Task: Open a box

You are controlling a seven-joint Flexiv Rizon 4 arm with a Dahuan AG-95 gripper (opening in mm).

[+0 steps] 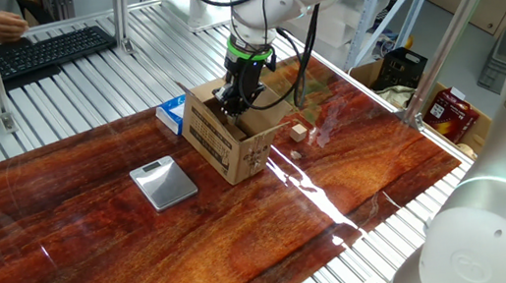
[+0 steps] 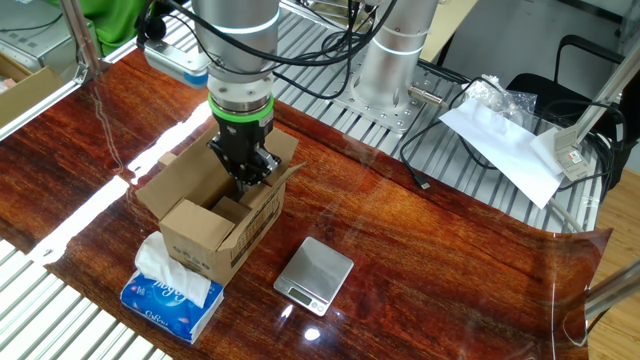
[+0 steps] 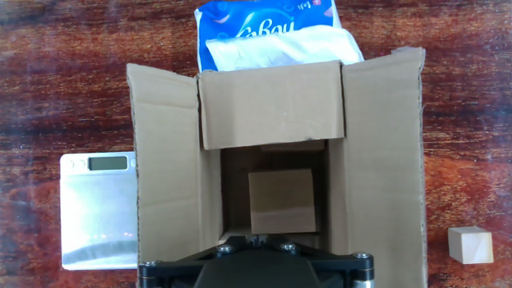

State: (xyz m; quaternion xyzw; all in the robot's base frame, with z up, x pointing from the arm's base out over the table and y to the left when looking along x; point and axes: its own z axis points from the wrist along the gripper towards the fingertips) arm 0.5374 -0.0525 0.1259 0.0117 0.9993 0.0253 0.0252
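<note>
In the fixed view from the table's long side, the silver scale [image 1: 163, 182] lay flat to the left with bare wood all around it. Right of it and apart from it stood the box [image 1: 229, 135], its printed long side facing the camera. A blue-and-white tissue packet [image 1: 170, 114] showed just behind the box's far-left corner. The gripper [image 1: 239, 99] hung over the box's open top, its fingers dipping toward the far rim; whether they were spread or closed, or held any cardboard, could not be told. A small wooden block [image 1: 299, 131] sat just right of the box, and beyond it the table [image 1: 247, 241] ran open to its right edge.

From the opposite side, the packet [image 2: 172, 290] touched the box's [image 2: 215, 215] near end, and the scale [image 2: 314, 275] lay near its right side.

In the hand view, the scale [image 3: 98, 210] lay partly hidden under the left side flap's edge. Both long flaps lay spread outward, the far short flap [image 3: 270, 106] folded inward, the packet [image 3: 276, 32] beyond it, and the block [image 3: 470, 244] stood clear on the right.
</note>
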